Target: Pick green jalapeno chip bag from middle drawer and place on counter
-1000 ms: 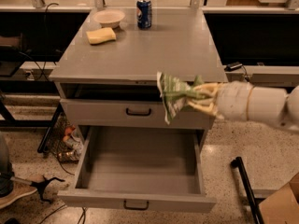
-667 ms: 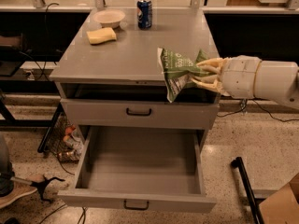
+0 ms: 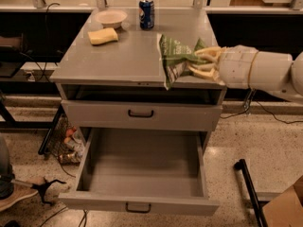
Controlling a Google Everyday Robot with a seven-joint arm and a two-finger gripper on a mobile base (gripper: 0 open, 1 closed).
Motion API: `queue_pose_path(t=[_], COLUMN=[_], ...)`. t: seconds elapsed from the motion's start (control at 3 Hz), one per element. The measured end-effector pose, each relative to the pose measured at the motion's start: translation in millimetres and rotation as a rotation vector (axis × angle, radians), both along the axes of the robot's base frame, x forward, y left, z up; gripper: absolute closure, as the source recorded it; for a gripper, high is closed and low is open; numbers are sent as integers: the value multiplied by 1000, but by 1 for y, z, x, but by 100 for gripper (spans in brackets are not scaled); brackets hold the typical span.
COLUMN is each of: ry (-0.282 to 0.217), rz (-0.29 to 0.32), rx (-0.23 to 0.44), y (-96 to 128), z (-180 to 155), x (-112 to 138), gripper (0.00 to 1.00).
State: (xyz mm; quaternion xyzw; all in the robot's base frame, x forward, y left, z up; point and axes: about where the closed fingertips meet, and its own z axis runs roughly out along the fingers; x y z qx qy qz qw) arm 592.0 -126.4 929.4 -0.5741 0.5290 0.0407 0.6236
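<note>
Green jalapeno chip bag (image 3: 176,60) is pinched in the gripper (image 3: 204,64), hanging over the right front edge of the counter (image 3: 118,60). Placing is judged in hand; lowering leftward and release are called for. Below the gripper the middle drawer (image 3: 142,167) is left open. Bowl (image 3: 111,18), sponge (image 3: 102,36) and can (image 3: 147,13), far left, are well clear.

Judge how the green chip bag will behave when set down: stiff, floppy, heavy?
The green jalapeno chip bag looks floppy: its lower end hangs crumpled left of the hand. Probably light, since that hand, at the counter's right front, pinches one side only. It may slump, not stand.
</note>
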Motion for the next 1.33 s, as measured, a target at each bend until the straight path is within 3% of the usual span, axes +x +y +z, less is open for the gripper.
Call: queue_pose_path(t=[0.33,0.67,1.33], ry=[-38,-33,63], rz=[-8,-43,-80], rx=[37,48,41], y=[11,28,49], z=[22,31,12], x=[43,94,175], gripper=[100,82,36])
